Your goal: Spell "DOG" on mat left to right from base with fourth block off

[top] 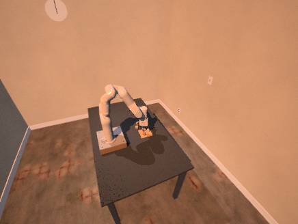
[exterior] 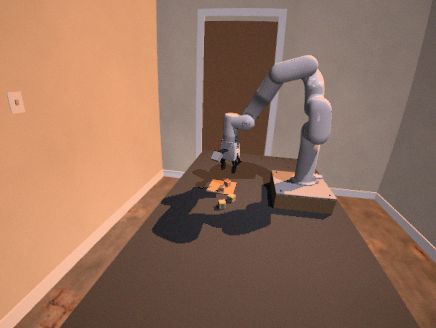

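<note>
Above the orange mat [exterior: 216, 186], the gripper [exterior: 231, 165] hangs with fingers partly open, holding nothing; two blocks [exterior: 226, 201] lie off-mat.

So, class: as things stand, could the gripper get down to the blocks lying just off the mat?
Probably yes: the gripper hangs above the mat, fingers partly open on nothing, and no obstacle shows above those blocks.
</note>
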Robot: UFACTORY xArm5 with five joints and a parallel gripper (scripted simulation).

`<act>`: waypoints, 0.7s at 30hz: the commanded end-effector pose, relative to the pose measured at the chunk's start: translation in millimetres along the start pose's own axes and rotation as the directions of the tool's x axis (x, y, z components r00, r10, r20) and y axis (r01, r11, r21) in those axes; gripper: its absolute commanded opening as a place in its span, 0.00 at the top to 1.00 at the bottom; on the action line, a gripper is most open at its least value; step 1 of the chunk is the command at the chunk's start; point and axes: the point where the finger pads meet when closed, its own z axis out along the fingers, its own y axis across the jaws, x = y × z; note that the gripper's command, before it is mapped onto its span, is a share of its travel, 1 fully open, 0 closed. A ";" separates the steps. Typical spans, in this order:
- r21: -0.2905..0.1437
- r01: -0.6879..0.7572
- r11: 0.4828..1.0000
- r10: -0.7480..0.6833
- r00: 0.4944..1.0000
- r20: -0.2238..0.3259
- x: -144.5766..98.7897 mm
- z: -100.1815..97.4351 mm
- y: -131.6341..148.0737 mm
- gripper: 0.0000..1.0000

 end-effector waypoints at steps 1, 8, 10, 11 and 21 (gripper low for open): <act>-0.004 0.000 1.000 0.000 1.000 -0.002 0.6 0.9 1.3 0.31; -0.004 0.000 1.000 0.000 1.000 -0.002 0.3 9.2 1.4 0.31; -0.004 0.000 1.000 0.000 1.000 -0.002 0.2 12.1 1.4 0.31; -0.004 0.000 1.000 0.000 1.000 -0.002 0.1 13.7 1.4 0.31; -0.004 0.000 1.000 0.000 1.000 -0.002 -0.2 26.7 1.7 0.31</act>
